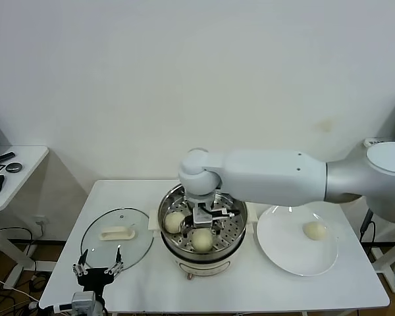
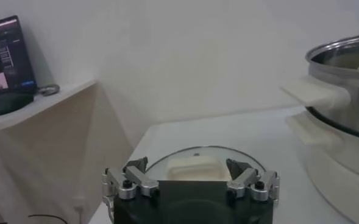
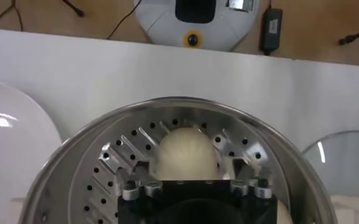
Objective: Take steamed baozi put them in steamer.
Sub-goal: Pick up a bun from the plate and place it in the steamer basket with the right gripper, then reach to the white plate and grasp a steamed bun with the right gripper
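The steamer [image 1: 232, 230] stands mid-table on its white base. Two baozi lie on its perforated tray, one on the left [image 1: 174, 222] and one at the front [image 1: 202, 240]. A third baozi [image 1: 315, 230] lies on the white plate [image 1: 283, 253]. A fourth is hidden. My right gripper [image 1: 209, 218] hangs open inside the steamer, just above and behind the front baozi. In the right wrist view that baozi [image 3: 187, 152] rests on the tray in front of the gripper [image 3: 190, 176]. My left gripper [image 1: 97, 268] is open and empty at the table's front left; it also shows in the left wrist view [image 2: 187, 167].
A round glass lid [image 1: 135, 240] with a white handle [image 1: 116, 233] lies flat left of the steamer, just beyond the left gripper. A side table [image 1: 16, 164] with dark devices stands at the far left. The steamer's white side handle [image 2: 313, 91] juts toward the left gripper.
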Robot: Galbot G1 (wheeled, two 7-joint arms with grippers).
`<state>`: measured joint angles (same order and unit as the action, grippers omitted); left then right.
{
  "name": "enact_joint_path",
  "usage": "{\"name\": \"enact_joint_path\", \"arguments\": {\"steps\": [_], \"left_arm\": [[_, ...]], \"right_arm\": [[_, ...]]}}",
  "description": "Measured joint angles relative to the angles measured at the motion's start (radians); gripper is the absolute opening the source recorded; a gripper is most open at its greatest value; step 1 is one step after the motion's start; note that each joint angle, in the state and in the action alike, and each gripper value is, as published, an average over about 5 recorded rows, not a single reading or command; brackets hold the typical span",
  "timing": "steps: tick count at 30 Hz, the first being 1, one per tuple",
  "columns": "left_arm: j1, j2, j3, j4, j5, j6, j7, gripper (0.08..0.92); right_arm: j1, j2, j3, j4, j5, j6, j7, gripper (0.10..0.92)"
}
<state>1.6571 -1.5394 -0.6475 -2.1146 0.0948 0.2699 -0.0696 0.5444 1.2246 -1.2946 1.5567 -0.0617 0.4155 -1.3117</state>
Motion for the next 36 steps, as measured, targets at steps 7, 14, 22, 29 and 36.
{"name": "enact_joint_path", "arguments": {"steps": [7, 14, 22, 29, 36], "left_arm": [[-0.007, 0.003, 0.001, -0.002, -0.002, 0.004, 0.008, 0.823], [0.003, 0.011, 0.002, -0.018, -0.021, 0.011, 0.012, 0.823], [0.016, 0.026, -0.007, -0.033, -0.058, 0.024, 0.023, 0.823], [0.028, 0.029, -0.015, -0.035, -0.086, 0.035, 0.029, 0.823], [0.043, 0.030, -0.024, -0.023, -0.094, 0.037, 0.027, 0.823]], "right_arm": [[0.083, -0.106, 0.033, 0.025, 0.099, -0.054, 0.001, 0.823], [0.157, -0.282, 0.074, -0.011, 0.240, -0.235, 0.010, 0.823], [0.098, -0.495, 0.160, -0.111, 0.289, -0.505, 0.001, 0.823], [-0.112, -0.618, 0.330, -0.194, 0.202, -0.633, -0.001, 0.823], [-0.360, -0.639, 0.535, -0.292, 0.050, -0.645, 0.000, 0.823]]}}
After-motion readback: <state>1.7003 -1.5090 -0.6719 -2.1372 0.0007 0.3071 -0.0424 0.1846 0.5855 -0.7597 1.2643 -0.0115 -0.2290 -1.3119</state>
